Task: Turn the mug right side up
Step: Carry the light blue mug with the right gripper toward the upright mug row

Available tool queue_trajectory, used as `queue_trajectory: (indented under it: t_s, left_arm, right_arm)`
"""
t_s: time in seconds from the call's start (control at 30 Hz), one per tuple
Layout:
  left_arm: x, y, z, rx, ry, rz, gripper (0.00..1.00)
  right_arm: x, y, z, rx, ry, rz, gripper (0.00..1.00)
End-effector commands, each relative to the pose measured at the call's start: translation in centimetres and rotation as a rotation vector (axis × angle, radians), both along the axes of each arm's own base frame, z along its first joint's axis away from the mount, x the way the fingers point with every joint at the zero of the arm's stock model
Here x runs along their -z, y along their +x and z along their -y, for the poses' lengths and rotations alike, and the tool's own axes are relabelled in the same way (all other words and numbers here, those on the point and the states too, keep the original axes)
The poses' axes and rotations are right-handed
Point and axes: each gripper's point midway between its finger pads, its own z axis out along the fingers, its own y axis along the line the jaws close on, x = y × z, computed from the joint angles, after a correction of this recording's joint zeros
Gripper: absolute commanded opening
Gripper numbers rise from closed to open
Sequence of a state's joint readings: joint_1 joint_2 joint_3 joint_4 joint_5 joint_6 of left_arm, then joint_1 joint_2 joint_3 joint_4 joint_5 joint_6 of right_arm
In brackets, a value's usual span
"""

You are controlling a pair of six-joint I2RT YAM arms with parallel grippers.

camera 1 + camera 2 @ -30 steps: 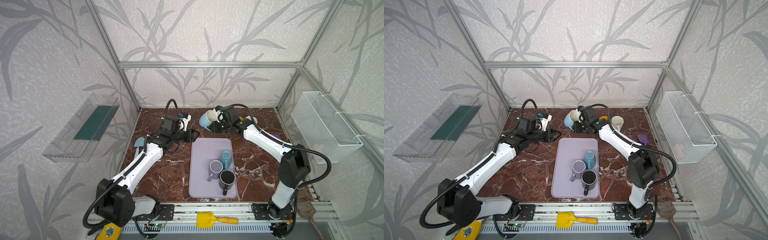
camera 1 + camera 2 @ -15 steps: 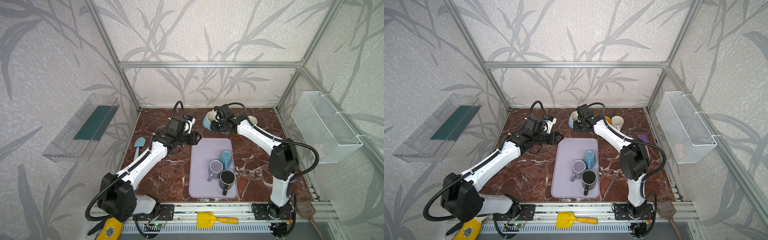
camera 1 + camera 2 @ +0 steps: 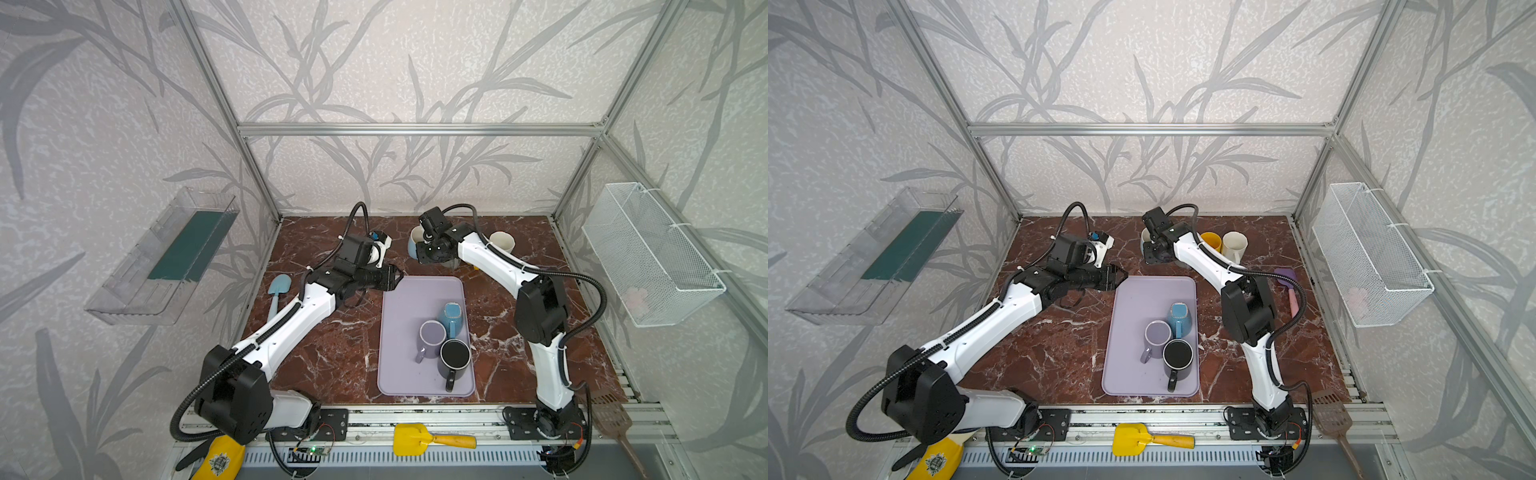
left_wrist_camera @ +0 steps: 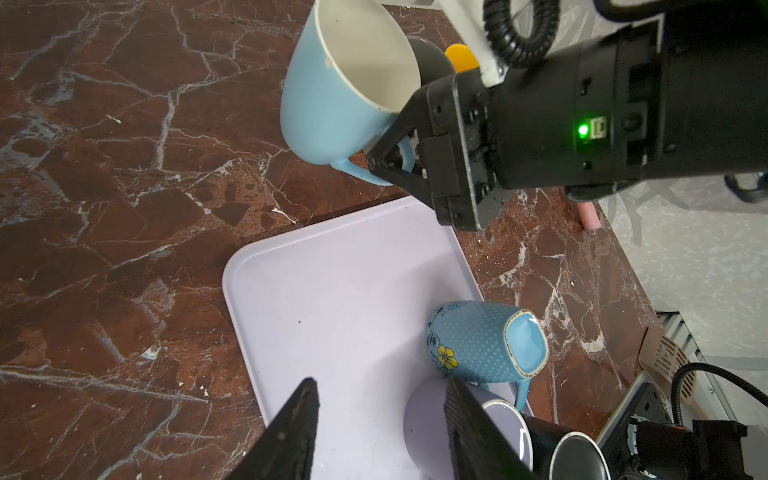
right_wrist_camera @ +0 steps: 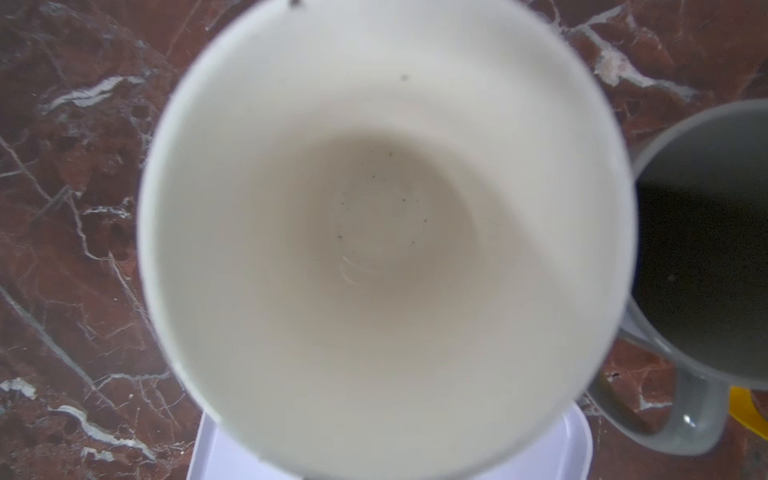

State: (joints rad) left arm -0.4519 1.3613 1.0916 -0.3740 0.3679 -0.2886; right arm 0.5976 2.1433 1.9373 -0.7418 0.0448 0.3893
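The right claw [image 4: 390,160] is pinched narrow on the handle of the light blue mug [image 4: 328,104], low over the back of the worktop [image 3: 332,353], just past the far edge of the tray [image 3: 399,374]. The mug's mouth faces up but is tilted; whether its base touches the worktop cannot be told. The turn looks nearly done, with setting down and letting go left to do.

The grip is on the thin handle alone, so the mug could swing or slip as it is lowered. A grey mug [image 5: 706,249] stands just beside it and could be knocked. If the base lands on the tray's raised rim, the mug may tip over on release.

The left claw [image 4: 380,386] hangs half wide and empty over the tray's far left corner.

The held mug is empty apart from a few dark specks. The tray holds a purple mug [image 3: 432,334] and a black mug [image 3: 455,355], both mouth up and empty, and a patterned blue mug [image 3: 452,316] showing its base. The wire basket [image 3: 648,253] on the wall holds something pale, too faint to name.
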Motion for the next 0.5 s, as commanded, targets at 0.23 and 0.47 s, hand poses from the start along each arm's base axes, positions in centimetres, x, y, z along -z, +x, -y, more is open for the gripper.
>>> queue_trajectory:
  t_s: [0.23, 0.47]
  left_arm:
    - [0.3, -0.4, 0.3, 0.026, 0.007, -0.002, 0.52]
    - [0.4, -0.3, 0.4, 0.029, 0.009, -0.003, 0.52]
  right_arm:
    - [-0.5, 1.9, 0.8, 0.019, -0.064, 0.021, 0.0]
    - [0.4, 2.2, 1.6, 0.025, -0.108, -0.013, 0.0]
